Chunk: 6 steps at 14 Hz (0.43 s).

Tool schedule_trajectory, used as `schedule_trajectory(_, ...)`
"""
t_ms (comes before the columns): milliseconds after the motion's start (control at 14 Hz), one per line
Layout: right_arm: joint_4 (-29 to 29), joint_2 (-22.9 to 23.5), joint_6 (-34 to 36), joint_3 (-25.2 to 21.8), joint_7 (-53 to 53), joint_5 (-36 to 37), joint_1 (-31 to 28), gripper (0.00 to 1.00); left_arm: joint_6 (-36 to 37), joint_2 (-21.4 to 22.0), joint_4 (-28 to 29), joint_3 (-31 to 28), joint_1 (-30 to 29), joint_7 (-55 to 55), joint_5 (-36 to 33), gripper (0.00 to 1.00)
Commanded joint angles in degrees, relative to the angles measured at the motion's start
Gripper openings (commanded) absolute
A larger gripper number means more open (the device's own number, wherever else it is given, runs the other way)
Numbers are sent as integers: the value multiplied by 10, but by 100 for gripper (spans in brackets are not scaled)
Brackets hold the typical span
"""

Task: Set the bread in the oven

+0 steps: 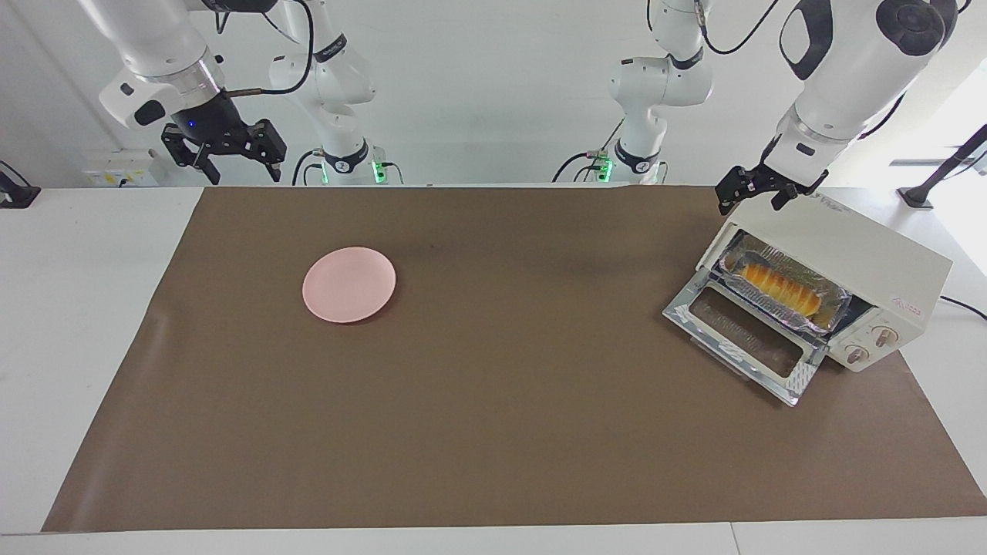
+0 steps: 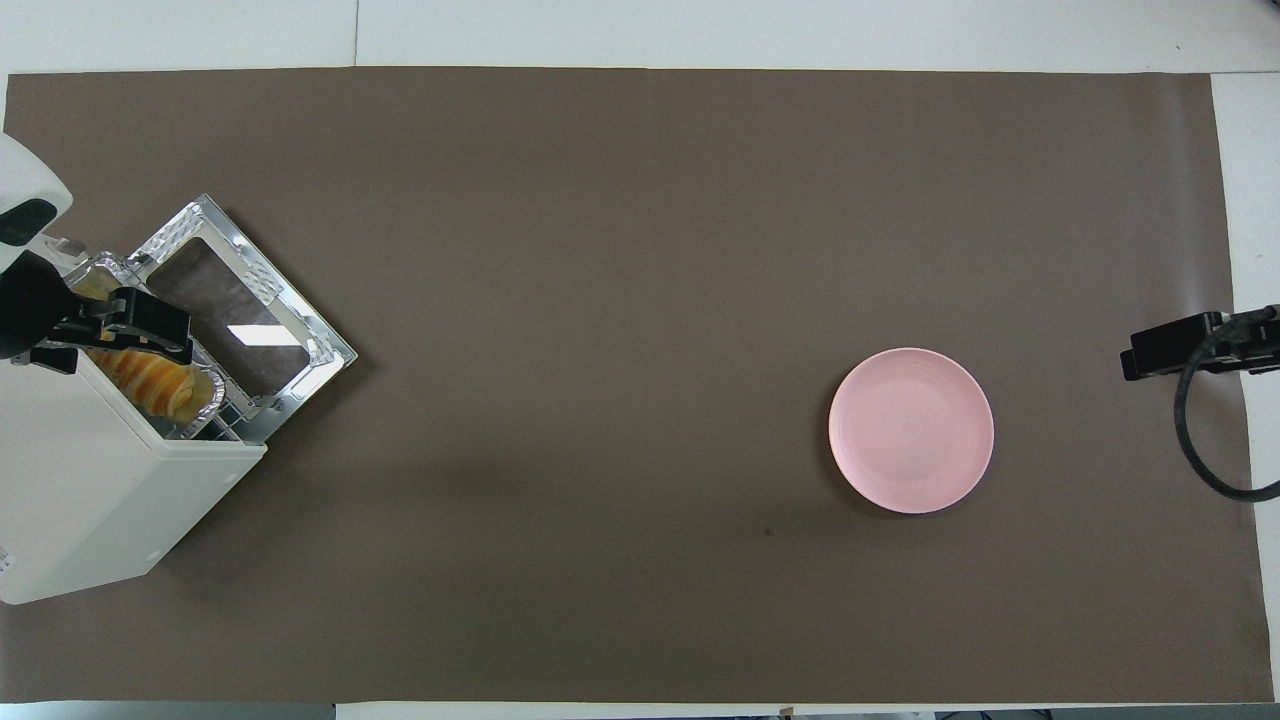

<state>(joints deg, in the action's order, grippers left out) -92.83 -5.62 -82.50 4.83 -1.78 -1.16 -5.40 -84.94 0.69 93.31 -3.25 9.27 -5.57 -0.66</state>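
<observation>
A white wall (image 1: 493, 92) closes the room where the robots stand, with a socket box (image 1: 119, 171) low on it toward the right arm's end. The white surface (image 1: 85, 308) runs the full width and carries a large brown mat (image 1: 493, 401) that covers most of it, leaving bare white margins at both ends.

The oven (image 1: 848, 262) sits on the mat at the left arm's end, turned at an angle, its glass door (image 1: 744, 343) dropped open and lying flat on the mat in front of it. Inside, a crinkled foil tray (image 1: 829, 297) holds the bread (image 1: 779, 287), which lies lengthwise in the tray within the oven's opening.

A round pink plate (image 1: 348, 284) rests on the mat toward the right arm's end, well apart from the oven, with nothing on it.

The left end effector (image 1: 752, 189) hangs over the oven's open front, fingers spread wide and holding nothing. The right end effector (image 1: 224, 150) waits raised over the mat's edge at its own end, fingers also spread wide and empty.
</observation>
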Motion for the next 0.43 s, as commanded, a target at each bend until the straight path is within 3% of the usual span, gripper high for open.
schedule_trajectory(0,-5,-9,8,3,-16,-8,-8,100,-14,-3,-5,1,4,6,7,100)
schedule_trajectory(357,-5,-9,8,3,-16,-8,-8,100,-35,-3,-4,1,4,5,7,100)
